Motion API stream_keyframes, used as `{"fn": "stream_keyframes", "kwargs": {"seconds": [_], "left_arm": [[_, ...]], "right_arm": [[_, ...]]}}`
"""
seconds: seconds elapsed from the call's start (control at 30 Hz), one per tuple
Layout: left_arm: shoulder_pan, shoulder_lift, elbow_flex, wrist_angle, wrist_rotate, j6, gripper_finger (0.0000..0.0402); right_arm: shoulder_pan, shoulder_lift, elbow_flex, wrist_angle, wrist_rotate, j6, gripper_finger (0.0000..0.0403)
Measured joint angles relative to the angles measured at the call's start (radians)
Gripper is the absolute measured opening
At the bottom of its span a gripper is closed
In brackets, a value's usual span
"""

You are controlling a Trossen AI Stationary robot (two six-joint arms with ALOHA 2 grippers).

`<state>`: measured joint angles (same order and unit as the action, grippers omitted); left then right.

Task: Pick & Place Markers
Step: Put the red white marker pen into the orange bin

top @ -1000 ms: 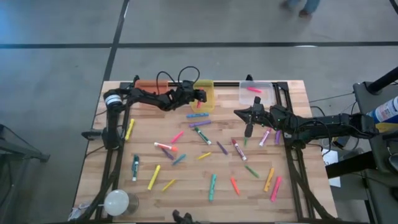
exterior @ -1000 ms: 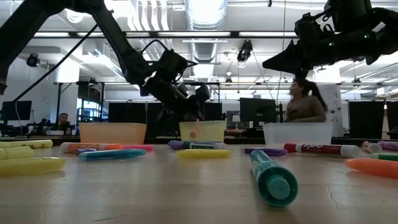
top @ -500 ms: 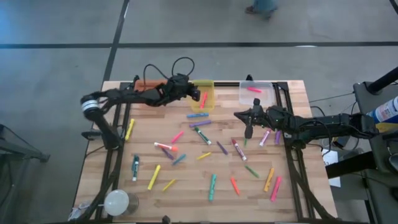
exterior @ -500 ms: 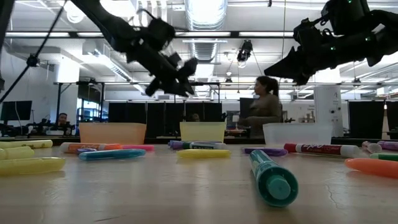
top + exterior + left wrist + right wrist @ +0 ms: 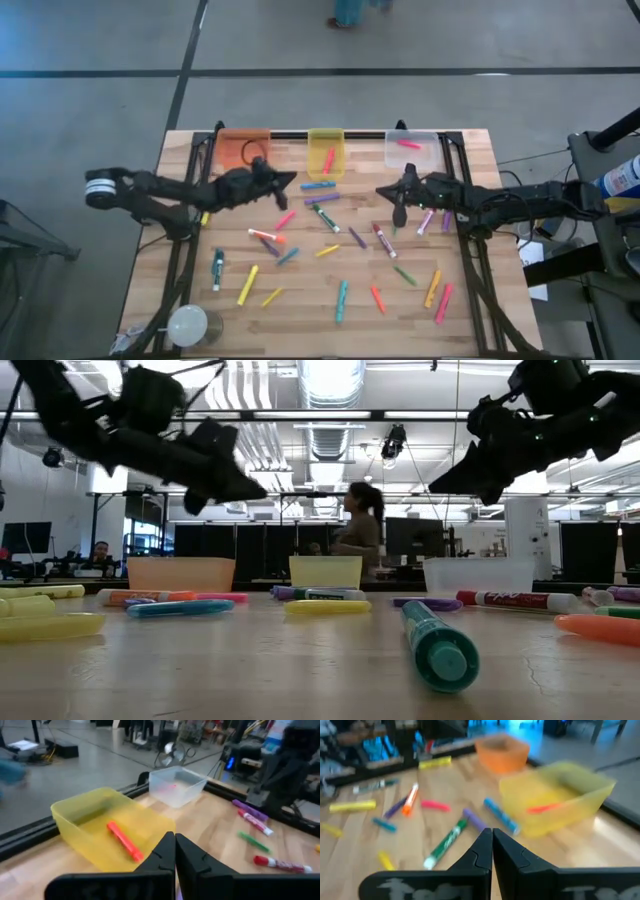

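Several markers lie scattered flat on the wooden table [image 5: 300,290], among them a blue one [image 5: 318,186], a pink one [image 5: 285,220] and a teal one [image 5: 438,643]. At the far edge stand an orange bin [image 5: 243,148], a yellow bin [image 5: 326,145] with a red marker [image 5: 124,841] lying in it, and a clear bin [image 5: 420,155] with a pink marker [image 5: 408,144]. My left gripper [image 5: 290,180] hovers shut and empty above the table, left of the yellow bin. My right gripper [image 5: 382,190] hovers shut and empty right of centre.
Dark frame rails run along the table's left side [image 5: 180,270] and right side [image 5: 478,290]. A white round object [image 5: 187,325] sits at the near left corner. In the low view a person [image 5: 360,525] walks through the room behind the bins.
My left gripper has drawn back from over the yellow bin toward the table's left and near edges, rolling its wrist, and has shut. The red marker stays lying in the yellow bin. A person has crossed the room behind the table.
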<state>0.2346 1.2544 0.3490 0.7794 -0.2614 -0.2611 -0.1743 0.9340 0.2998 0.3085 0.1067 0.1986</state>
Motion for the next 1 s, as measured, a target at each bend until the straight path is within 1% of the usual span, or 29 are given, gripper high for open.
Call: {"fn": "stream_keyframes", "kwargs": {"seconds": [0.1, 0.17, 0.3, 0.37, 0.5, 0.67, 1.0], "left_arm": [[-0.015, -0.021, -0.092, 0.066, 0.011, 0.005, 0.0001], [-0.020, -0.029, -0.129, 0.074, 0.014, 0.019, 0.0001], [-0.023, -0.025, -0.162, 0.072, 0.016, 0.033, 0.0001], [-0.022, -0.018, -0.166, 0.074, 0.030, 0.033, 0.0000], [-0.023, -0.009, -0.165, 0.074, 0.047, 0.035, 0.0000], [-0.022, -0.012, -0.165, 0.093, 0.046, 0.056, 0.0000], [-0.022, -0.013, -0.100, 0.096, 0.046, 0.056, 0.0000]], "right_arm": [[0.060, 0.000, 0.032, -0.127, 0.042, 0.029, 0.0009], [0.112, 0.000, 0.049, -0.217, 0.100, 0.055, 0.0009], [0.221, 0.000, 0.071, -0.349, 0.236, 0.146, 0.0009], [0.271, 0.000, 0.072, -0.377, 0.273, 0.208, 0.0009], [0.365, 0.000, 0.072, -0.403, 0.287, 0.304, 0.0021], [0.430, 0.001, 0.072, -0.427, 0.309, 0.367, 0.0055], [0.445, 0.001, 0.071, -0.499, 0.302, 0.464, 0.0134]]}}
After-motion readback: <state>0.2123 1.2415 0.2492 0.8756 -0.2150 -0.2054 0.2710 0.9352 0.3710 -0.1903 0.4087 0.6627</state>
